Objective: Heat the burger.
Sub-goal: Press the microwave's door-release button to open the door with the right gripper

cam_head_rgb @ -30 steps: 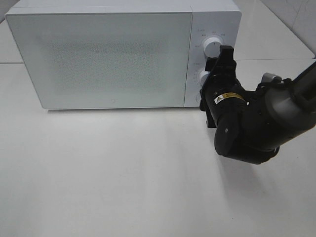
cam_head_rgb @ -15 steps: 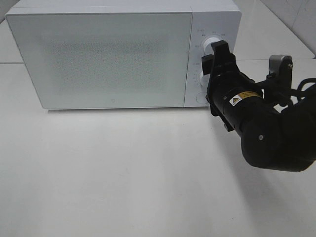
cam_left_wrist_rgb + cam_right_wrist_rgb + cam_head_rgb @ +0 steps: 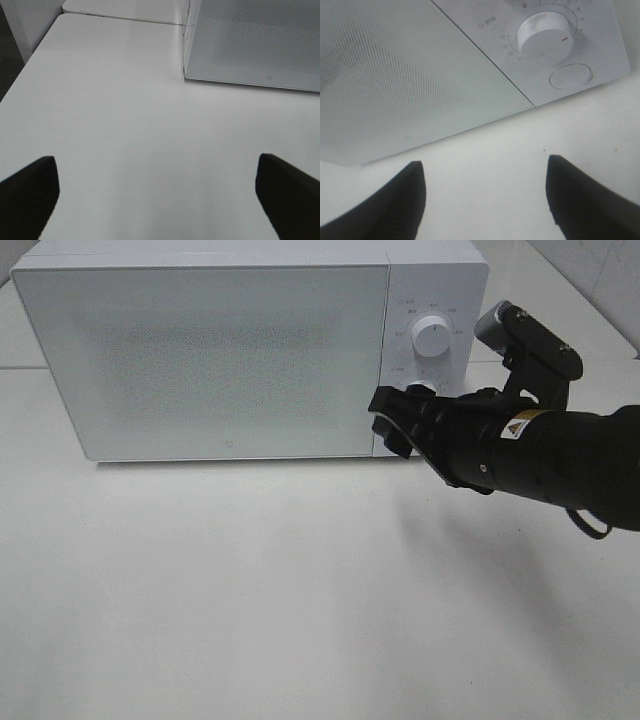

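Table [image 3: 250, 590]: white.
Left gripper [image 3: 155, 195]: above table, jaws wide apart, holding nothing.
Right gripper [image 3: 388, 423]: jaws apart, empty, near microwave's lower dial [image 3: 543, 31].
Microwave [image 3: 200, 350]: white, at table's rear, door shut, interior hidden behind dotted screen.
Burger: unseen; place and look cannot be told.

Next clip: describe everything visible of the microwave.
The microwave is a white box standing upright on the white table with its door shut; the door's window is a fine dotted mesh. Its control panel, right of the door, carries an upper dial, a lower dial with a red mark and a round button beneath. The open right end effector hovers before the lower panel; contact cannot be told.
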You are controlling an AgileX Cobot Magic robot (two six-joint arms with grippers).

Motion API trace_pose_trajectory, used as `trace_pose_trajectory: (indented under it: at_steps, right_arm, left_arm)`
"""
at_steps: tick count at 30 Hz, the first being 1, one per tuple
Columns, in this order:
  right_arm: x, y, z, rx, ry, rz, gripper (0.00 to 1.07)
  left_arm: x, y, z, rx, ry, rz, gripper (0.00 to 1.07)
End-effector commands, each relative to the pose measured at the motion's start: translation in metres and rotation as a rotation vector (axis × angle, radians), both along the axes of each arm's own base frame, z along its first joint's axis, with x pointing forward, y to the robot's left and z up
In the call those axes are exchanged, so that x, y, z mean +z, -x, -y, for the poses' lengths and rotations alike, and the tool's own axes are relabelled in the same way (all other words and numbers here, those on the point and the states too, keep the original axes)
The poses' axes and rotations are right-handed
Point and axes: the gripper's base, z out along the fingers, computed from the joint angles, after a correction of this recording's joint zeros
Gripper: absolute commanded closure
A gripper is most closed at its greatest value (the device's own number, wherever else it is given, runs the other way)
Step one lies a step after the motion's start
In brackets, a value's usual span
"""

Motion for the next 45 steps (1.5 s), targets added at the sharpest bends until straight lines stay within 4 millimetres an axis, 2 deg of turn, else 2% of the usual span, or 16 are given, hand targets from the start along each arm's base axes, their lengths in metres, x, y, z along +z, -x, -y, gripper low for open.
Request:
trace_pose_trajectory:
  at_steps: [1,12,15,17,22,23,24,26,31,32,34,35,36,40,42,45]
  right_arm:
    - [0.005,0.004,0.004,0.107,0.101,-0.010,0.38]
    - [0.034,0.034,0.026,0.357,0.333,-0.097,0.38]
    - [0.049,0.047,0.034,0.422,0.413,-0.180,0.38]
    - [0.051,0.051,0.036,0.434,0.430,-0.206,0.38]
    - [0.067,0.077,0.050,0.475,0.484,-0.268,0.38]
    - [0.067,0.077,0.050,0.475,0.484,-0.268,0.38]
    - [0.073,0.087,0.055,0.497,0.503,-0.275,0.38]
    - [0.077,0.092,0.058,0.506,0.510,-0.275,0.38]
    - [0.097,0.124,0.075,0.523,0.518,-0.252,0.33]
    - [0.097,0.124,0.075,0.523,0.518,-0.252,0.33]
    - [0.110,0.147,0.088,0.517,0.507,-0.200,0.30]
    - [0.110,0.147,0.088,0.517,0.507,-0.200,0.30]
    - [0.115,0.158,0.094,0.513,0.504,-0.176,0.31]
    - [0.120,0.173,0.104,0.502,0.509,-0.137,0.31]
    - [0.124,0.190,0.116,0.480,0.531,-0.084,0.31]
    - [0.125,0.194,0.120,0.462,0.529,-0.075,0.31]
  left_arm:
    - [0.000,0.002,0.000,0.003,0.000,0.023,0.07]
    - [0.000,0.002,0.000,0.003,0.000,0.023,0.07]
    - [0.000,0.002,0.000,0.003,0.000,0.023,0.07]
    - [0.000,0.002,0.000,0.003,0.000,0.023,0.07]
    - [0.000,0.002,0.000,0.003,0.000,0.023,0.07]
    - [0.000,0.002,0.000,0.003,0.000,0.023,0.07]
    - [0.000,0.002,0.000,0.003,0.000,0.023,0.07]
    - [0.000,0.002,0.000,0.003,0.000,0.023,0.07]
    - [0.000,0.002,0.000,0.003,0.000,0.023,0.07]
    - [0.000,0.002,0.000,0.003,0.000,0.023,0.07]
    - [0.000,0.002,0.000,0.003,0.000,0.023,0.07]
    - [0.000,0.002,0.000,0.003,0.000,0.023,0.07]
    - [0.000,0.002,0.000,0.003,0.000,0.023,0.07]
    - [0.000,0.002,0.000,0.003,0.000,0.023,0.07]
    - [0.000,0.002,0.000,0.003,0.000,0.023,0.07]
    - [0.000,0.002,0.000,0.003,0.000,0.023,0.07]
